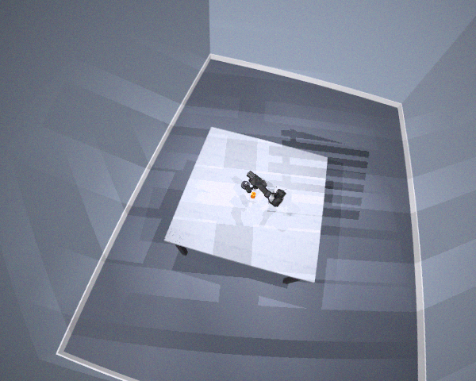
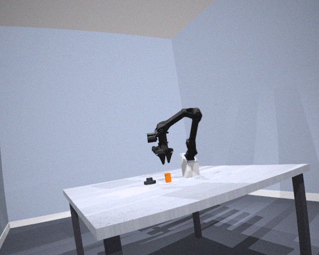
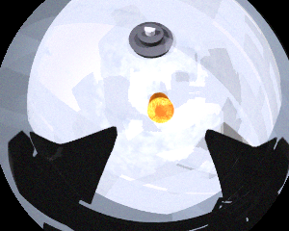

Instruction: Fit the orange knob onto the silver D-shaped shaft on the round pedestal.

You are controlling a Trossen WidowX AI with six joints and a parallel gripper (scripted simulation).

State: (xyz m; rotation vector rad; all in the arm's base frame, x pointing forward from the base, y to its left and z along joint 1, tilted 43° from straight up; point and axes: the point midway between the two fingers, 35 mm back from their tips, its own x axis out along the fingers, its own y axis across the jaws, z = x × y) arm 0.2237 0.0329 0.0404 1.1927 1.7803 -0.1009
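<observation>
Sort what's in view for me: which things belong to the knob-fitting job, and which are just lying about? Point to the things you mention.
Part of the job:
- orange knob [image 1: 253,195] [image 2: 168,177] [image 3: 161,110], standing on the table [image 1: 234,254] [image 2: 181,197] [image 3: 63,63]
- round pedestal [image 2: 149,181] [image 3: 139,47] with its silver shaft [image 3: 149,31]
- open gripper [image 2: 166,163] [image 3: 163,133], holding nothing

Just lying about:
- no loose extras that I can make out
</observation>
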